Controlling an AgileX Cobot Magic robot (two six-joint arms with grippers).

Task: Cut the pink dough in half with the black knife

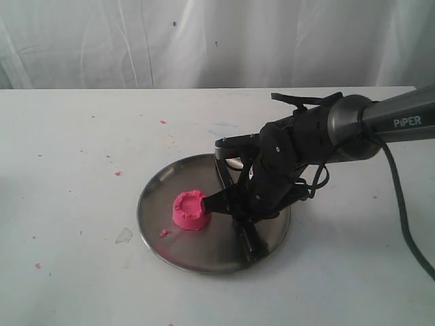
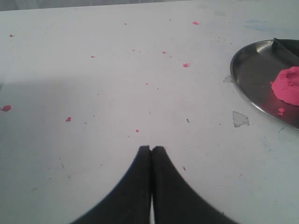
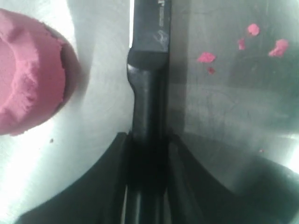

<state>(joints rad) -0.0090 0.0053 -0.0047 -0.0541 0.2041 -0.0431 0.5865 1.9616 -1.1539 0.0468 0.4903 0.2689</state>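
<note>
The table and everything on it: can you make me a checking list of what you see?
Surface: white table, dotted with pink crumbs.
Job's things: pink dough, uncut, on the steel plate; black knife beside it.
Clutter: a clear scrap by the plate's rim.
Grippers: right tool clamped on the knife's handle; left tool shut, empty, over bare table.
Cables: black cable trailing from the right arm.
Surroundings: white curtain behind.

White tabletop (image 1: 75, 136): matte, lightly smudged. Resting on it, lower centre of the exterior view, one round steel plate (image 1: 160, 238). Small pink crumbs (image 1: 117, 173) scattered over the left and centre; a clear flake (image 1: 124, 236) just left of the plate.
</note>
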